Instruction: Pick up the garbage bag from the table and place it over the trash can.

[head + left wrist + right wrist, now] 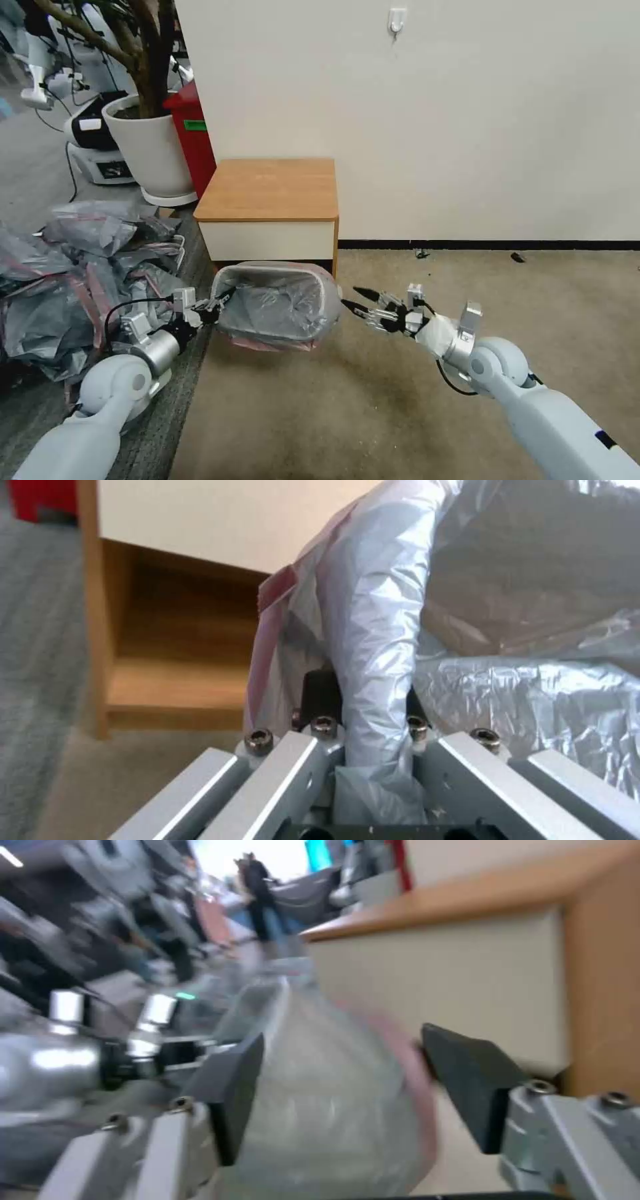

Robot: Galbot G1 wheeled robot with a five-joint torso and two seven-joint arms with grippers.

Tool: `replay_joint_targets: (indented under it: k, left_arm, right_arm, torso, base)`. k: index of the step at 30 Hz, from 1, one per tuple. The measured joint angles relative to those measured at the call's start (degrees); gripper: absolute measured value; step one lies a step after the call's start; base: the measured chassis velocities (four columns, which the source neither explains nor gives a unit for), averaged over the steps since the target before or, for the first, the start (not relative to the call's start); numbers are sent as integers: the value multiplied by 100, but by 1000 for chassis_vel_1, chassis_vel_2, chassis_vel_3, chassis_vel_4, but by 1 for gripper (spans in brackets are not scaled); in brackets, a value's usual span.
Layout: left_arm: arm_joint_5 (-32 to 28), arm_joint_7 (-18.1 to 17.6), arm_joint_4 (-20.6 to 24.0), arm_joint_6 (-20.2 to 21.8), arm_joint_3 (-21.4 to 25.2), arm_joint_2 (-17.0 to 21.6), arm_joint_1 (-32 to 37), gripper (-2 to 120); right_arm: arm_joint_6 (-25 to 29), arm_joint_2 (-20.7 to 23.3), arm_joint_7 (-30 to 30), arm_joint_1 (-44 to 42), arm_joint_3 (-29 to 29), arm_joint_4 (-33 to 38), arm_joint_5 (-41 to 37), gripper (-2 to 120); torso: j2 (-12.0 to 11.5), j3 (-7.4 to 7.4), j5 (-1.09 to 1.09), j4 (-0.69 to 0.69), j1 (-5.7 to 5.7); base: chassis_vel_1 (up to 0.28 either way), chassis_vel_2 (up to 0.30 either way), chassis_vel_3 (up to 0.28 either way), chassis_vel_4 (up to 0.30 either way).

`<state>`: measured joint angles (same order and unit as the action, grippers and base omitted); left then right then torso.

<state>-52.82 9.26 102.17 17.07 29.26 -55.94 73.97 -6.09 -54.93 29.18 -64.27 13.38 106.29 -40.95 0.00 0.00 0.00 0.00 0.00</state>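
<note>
The thin, crinkly grey translucent garbage bag (pixel 277 310) with its pink-red band is draped over the small cream-beige plastic trash can (pixel 267 269), lining its mouth and hanging down the outside, the pink edge showing along the lower front. The can is held up off the tan carpet directly in front of the low wooden counter (pixel 270 187) with the light-brown top and cream drawer front, its far rim close under the drawer's lower edge. The left end effector (pixel 217 301) sits at the can's left rim, its fingers clamped on a fold of the bag's plastic. The right end effector (pixel 352 299) hovers just off the can's right rim with its dark fingers spread apart, gripping nothing. To the right the carpet lies open up to the black baseboard and the pale wall. To the left a heap of similar grey-and-pink bags (pixel 73 280) crowds the floor beside the left arm.
</note>
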Motion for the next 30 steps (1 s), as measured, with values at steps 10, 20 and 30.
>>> replay_joint_targets:
  k: [10,20,30]
  left_arm:
    - [718,-1405,625,192,-360,-252,118,2]
    - [1713,-1766,1271,333,-652,-559,449,2]
    - [2871,-1721,1665,340,-904,-944,861,2]
  right_arm:
    - [-484,319,-833,-109,-378,1897,1721,22]
    - [-1102,555,-837,726,-1380,1566,2615,0]
    - [-1695,516,-768,1467,-2278,730,2701,0]
  torso:
    - [0,0,1,0,0]
    - [0,0,2,0,0]
    - [0,0,1,1,0]
  base:
    - [0,0,0,0]
    - [0,0,0,0]
    - [0,0,0,0]
